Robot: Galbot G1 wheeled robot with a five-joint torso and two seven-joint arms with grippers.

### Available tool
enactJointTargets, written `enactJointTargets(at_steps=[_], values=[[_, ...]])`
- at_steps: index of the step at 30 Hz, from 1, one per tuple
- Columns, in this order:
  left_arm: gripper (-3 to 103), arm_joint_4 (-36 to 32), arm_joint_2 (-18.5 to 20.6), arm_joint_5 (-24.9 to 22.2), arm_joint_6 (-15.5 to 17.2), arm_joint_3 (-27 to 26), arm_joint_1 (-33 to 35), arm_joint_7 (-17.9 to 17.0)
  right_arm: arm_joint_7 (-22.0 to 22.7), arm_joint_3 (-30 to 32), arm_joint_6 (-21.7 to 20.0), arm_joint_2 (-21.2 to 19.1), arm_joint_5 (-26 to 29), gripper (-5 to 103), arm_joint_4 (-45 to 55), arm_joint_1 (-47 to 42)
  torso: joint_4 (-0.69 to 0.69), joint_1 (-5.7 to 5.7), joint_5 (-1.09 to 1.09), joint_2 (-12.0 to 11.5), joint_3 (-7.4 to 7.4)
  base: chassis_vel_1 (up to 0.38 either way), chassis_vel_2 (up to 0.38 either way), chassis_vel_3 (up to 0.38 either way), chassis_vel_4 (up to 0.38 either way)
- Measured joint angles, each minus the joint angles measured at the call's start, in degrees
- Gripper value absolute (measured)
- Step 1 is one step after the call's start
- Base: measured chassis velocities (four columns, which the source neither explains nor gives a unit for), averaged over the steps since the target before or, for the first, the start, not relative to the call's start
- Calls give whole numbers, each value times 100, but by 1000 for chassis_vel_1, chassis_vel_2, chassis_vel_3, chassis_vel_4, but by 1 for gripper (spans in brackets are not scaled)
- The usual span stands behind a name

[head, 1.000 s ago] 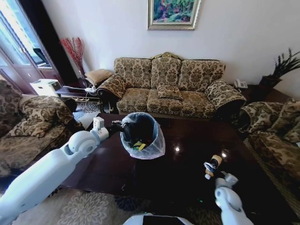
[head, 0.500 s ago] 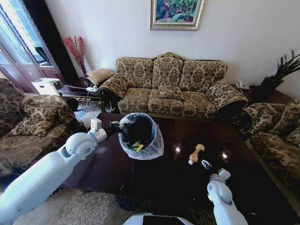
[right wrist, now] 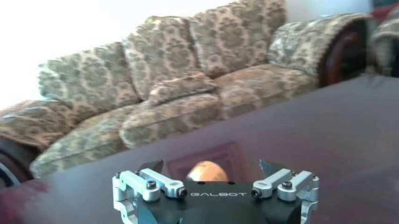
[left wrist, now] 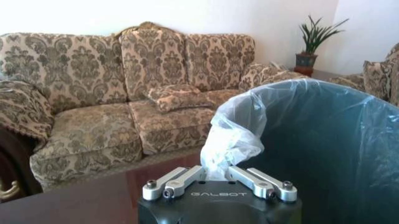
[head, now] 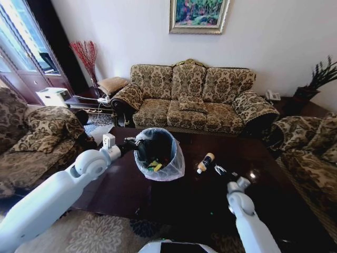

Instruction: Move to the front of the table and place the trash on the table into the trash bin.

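Glossy dark wood table point(head: 174, 200)

Open tabletop point(head: 174, 203) between bin point(head: 159, 154) and bottle point(head: 205, 163) — passable; left gripper point(head: 131, 145) blocks bin's left rim.

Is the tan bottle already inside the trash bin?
No, the tan bottle lies on the table, beside the trash bin.

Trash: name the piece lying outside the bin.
The tan bottle, lying on the table before the open right gripper; the other pieces visible sit inside the trash bin.
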Motion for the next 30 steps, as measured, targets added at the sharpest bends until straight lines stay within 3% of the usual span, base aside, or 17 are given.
enactJointTargets(at_steps=[6, 14, 18, 22, 25, 30], values=[[1, -49, 232, -109, 0, -87, 25, -48, -131, -631, 37, 513, -387, 100, -1257, 1067, 2, 0, 2, 0, 0, 0, 0, 0, 0], [1, -194, 460, -229, 0, -87, 29, -129, 45, -683, 87, 1188, -756, 100, -2483, 1914, 3, 0, 1, 0, 0, 0, 0, 0, 0], [1, -199, 511, -249, -3, -88, 25, -163, 291, -603, -164, 1280, -702, 100, -2670, 2067, 0, 0, 0, 0, 0, 0, 0, 0, 0], [1, -198, 514, -251, -48, -86, 41, -192, 243, -509, -266, 1304, -574, 101, -2941, 2196, 0, 0, 1, 0, 0, 0, 0, 0, 0], [1, -195, 514, -253, -63, -73, 44, -222, 183, -481, -324, 1331, -442, 98, -3054, 2235, 0, 0, 2, 0, 0, 0, 0, 0, 0], [1, -195, 535, -313, -65, -21, -8, -256, 21, -498, -458, 1324, -345, 82, -2986, 2104, 3, 0, 3, 0, 0, 0, 0, 0, 0]])
